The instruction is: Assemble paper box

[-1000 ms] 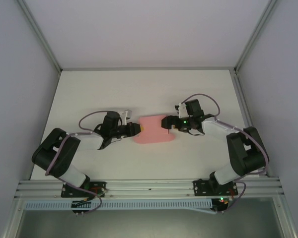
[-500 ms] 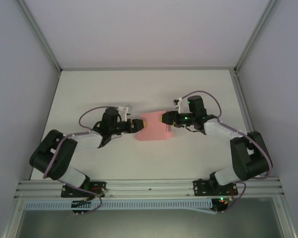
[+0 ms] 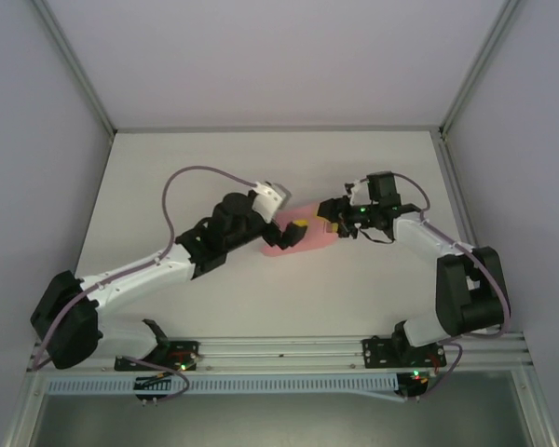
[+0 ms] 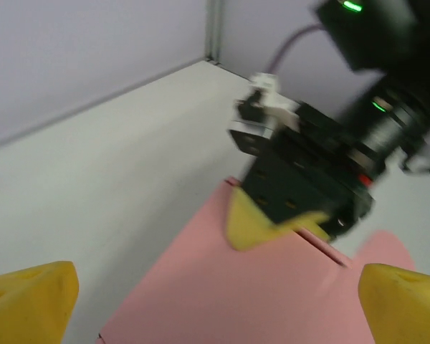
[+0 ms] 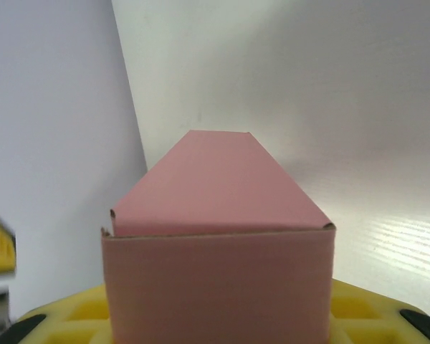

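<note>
Blk/wht arms [image 3: 140, 270], yellow fingertips [image 4: 29, 301], lilac cables [image 3: 182, 177]

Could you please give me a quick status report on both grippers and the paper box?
Left gripper open, fingers straddling the paper box. Right gripper shut on its right edge. Grippers close, head-on, over the table.

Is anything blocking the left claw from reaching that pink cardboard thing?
Nothing visible does. The left gripper hangs open right over the paper box, bare card between its fingers. The right gripper pinches the box's far end.
</note>
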You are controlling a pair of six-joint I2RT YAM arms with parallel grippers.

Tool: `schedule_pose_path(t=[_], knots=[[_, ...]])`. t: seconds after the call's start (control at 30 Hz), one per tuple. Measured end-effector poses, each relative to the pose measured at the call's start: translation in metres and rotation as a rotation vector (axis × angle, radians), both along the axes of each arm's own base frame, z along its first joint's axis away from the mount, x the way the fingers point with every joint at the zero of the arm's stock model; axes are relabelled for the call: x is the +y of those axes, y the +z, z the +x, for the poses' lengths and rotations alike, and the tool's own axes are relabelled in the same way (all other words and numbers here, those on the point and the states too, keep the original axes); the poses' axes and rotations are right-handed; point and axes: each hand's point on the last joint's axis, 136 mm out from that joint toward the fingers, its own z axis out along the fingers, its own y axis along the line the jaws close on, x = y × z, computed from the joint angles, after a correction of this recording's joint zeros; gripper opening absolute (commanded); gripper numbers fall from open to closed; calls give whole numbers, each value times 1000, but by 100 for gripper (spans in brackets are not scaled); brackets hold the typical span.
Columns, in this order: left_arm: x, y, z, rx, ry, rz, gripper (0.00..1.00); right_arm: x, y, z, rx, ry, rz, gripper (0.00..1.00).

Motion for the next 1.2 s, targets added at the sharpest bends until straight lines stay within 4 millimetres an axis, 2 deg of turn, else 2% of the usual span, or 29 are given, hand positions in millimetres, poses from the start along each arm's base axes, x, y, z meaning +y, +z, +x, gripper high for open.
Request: schedule_pose_path(t=[0.1,0.2,0.33,0.5,0.8,0.97,1.2], knots=[[-10,-13,-20,-115,-52,160,100,-5,6,2,74,-33,16,38],[-11,-28,-27,-200,-70,294,100,-9,12,3,150,-65,49,39],[-8,-38,-29,-280,-76,414,100,-11,15,0,286,-97,114,36],[-10,-44,-31,-359,-93,508,100,-9,7,-9,432,-93,143,36],[-3,-78,-25,-355,-100,663,99,-6,16,-15,495,-72,170,32],[2,-74,-17,-362,-65,661,91,-7,16,-24,523,-52,163,32],[2,-76,-15,-372,-71,674,73,-9,14,-28,533,-49,153,33]])
